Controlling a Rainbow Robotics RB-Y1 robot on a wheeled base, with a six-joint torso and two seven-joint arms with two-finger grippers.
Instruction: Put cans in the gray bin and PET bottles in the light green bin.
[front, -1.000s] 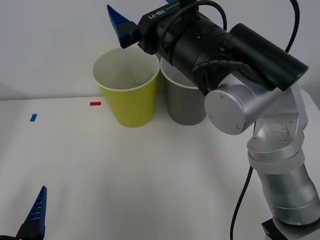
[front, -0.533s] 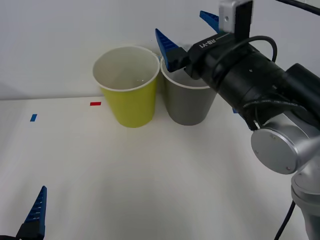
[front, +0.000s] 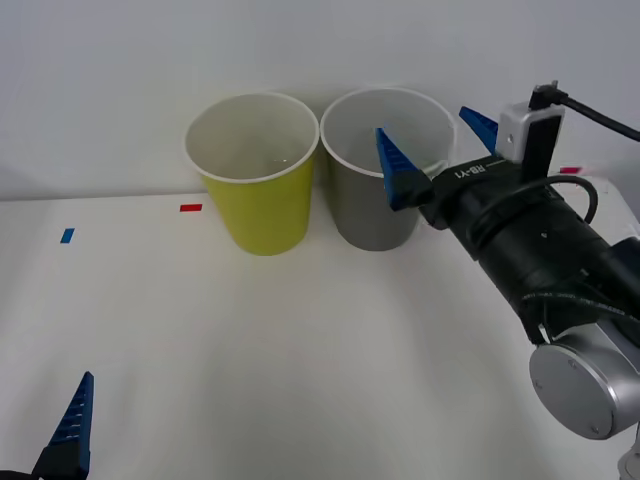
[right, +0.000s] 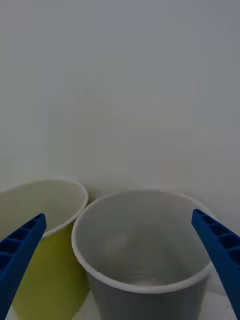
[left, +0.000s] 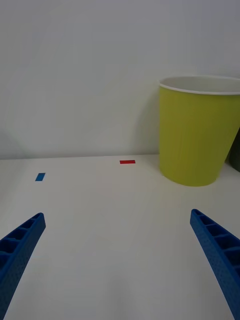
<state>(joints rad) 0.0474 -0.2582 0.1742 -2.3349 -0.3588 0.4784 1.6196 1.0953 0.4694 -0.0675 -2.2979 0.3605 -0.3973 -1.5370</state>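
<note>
A: What has just changed for us?

B: Our right gripper has swung away from above the light green bin and across to the far side of the gray bin. It has dropped lower, and its fingers are spread wide with nothing between them.

A: So the bottle is gone from our hold?

B: We carry nothing now. Inside the light green bin we see a faint clear glint near its gray-bin side, which we judge to be the PET bottle lying inside. We cannot make out its cap or neck, so we cannot tell which way it points or how its long axis lies.

A: And the bins themselves?

B: Both stand upright on the surface, mouths up, long axes vertical, rims almost touching. From our right wrist we look into the gray bin and see only its white inside.

A: What of our left gripper?

B: It waits low, well short of the light green bin, fingers wide apart and empty, facing the red mark and blue mark on the surface.

A: Then we judge the bottle step done.
</note>
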